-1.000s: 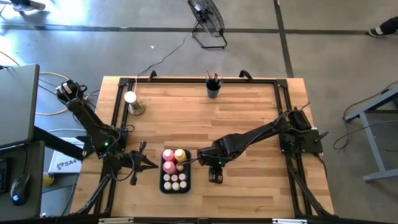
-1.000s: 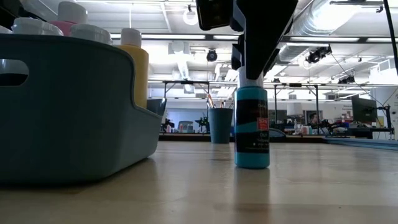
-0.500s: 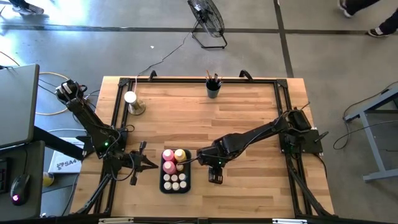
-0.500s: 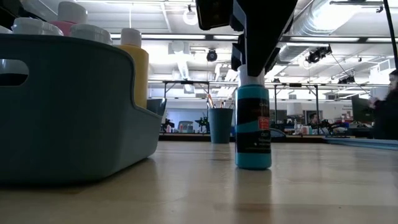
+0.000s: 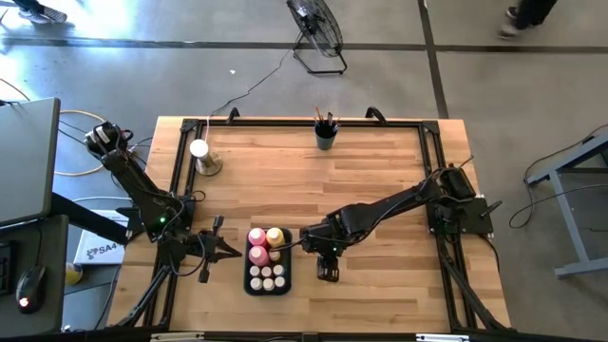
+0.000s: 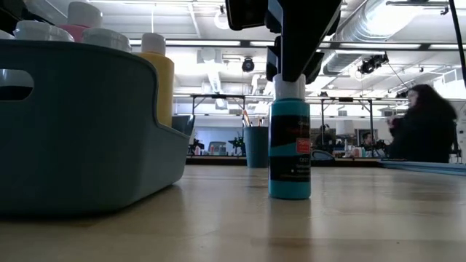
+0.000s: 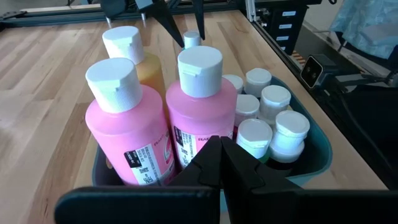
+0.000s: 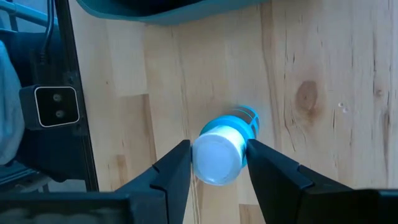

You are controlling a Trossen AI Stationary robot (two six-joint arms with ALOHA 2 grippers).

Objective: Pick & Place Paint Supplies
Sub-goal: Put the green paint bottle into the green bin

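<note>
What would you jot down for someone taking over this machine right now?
Right tool: part open around the teal bottle's cap; bottle upright on the table, beside the bin.
Left tool: shut, empty, waiting at the bin's other side.
Done: pink bottles, yellow bottle and small bottles sit in the bin.
Left: the teal bottle; brushes in the cup at the far edge.

most of the table (image 5: 380,161) lies bare, open from the middle to the right edge. near the front edge the teal bin (image 5: 267,269), packed with capped bottles, blocks the way; just right of it stands a turquoise bottle (image 6: 289,149), a narrow gap between them. the brush cup (image 5: 325,137) sits at the back edge, a white knob (image 5: 201,153) near the back left corner.
</note>
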